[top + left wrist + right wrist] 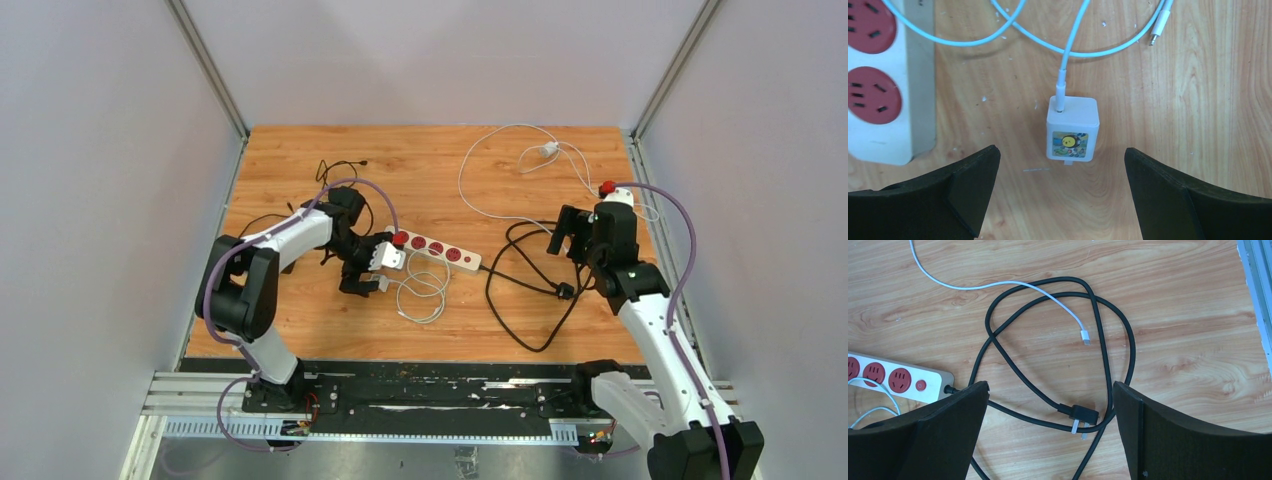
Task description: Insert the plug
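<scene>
Left claw (1060,152): fingers spread wide, gripping nothing, poised over the white charger plug (1072,129). The plug lies flat on the tabletop (1198,100) in line with the gap, white cable (1068,55) attached. Power strip (898,135) lies near it, red sockets facing up. Right claw (1050,387): spread, empty, above the looped black cable (1108,340).

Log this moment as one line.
left pincer: open, over white charger | right pincer: open, over black plug | power strip: charger not inserted
</scene>
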`<act>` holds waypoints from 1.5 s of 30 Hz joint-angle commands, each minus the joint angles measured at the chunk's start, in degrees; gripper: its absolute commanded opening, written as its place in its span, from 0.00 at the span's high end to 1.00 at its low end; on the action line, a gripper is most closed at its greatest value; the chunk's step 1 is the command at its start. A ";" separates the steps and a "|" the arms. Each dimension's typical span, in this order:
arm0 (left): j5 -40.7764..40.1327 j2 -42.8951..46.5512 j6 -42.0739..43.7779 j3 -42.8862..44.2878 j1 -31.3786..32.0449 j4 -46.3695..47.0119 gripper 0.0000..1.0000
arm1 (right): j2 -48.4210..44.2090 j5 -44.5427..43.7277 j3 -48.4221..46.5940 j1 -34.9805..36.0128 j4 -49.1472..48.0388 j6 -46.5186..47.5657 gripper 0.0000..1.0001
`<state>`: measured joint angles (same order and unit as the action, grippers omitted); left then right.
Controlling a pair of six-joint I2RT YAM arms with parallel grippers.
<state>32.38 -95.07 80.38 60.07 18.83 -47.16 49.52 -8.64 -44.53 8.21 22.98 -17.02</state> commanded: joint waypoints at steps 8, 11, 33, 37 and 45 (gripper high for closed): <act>-0.79 -4.15 -3.21 1.68 0.86 -2.77 0.13 | -0.17 -1.99 0.30 -0.45 0.93 -0.29 0.00; -0.91 -4.35 -3.19 1.88 0.93 -2.77 0.13 | -0.08 -1.76 1.17 -0.47 -0.09 -0.93 0.00; -0.53 -5.53 -6.63 2.50 4.80 -2.77 0.40 | -7.67 -5.15 0.47 -0.47 6.63 -1.48 0.00; -0.23 -5.56 -6.42 2.54 4.82 -2.77 0.55 | -7.01 -4.69 0.29 -0.47 6.79 -1.30 0.00; -1.20 -4.64 -6.91 3.61 4.82 -2.78 0.80 | -7.05 -2.22 0.56 -0.47 5.79 -0.77 0.00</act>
<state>31.66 -99.81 73.91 61.69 23.49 -49.43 42.92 -12.10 -44.12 8.21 28.27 -18.20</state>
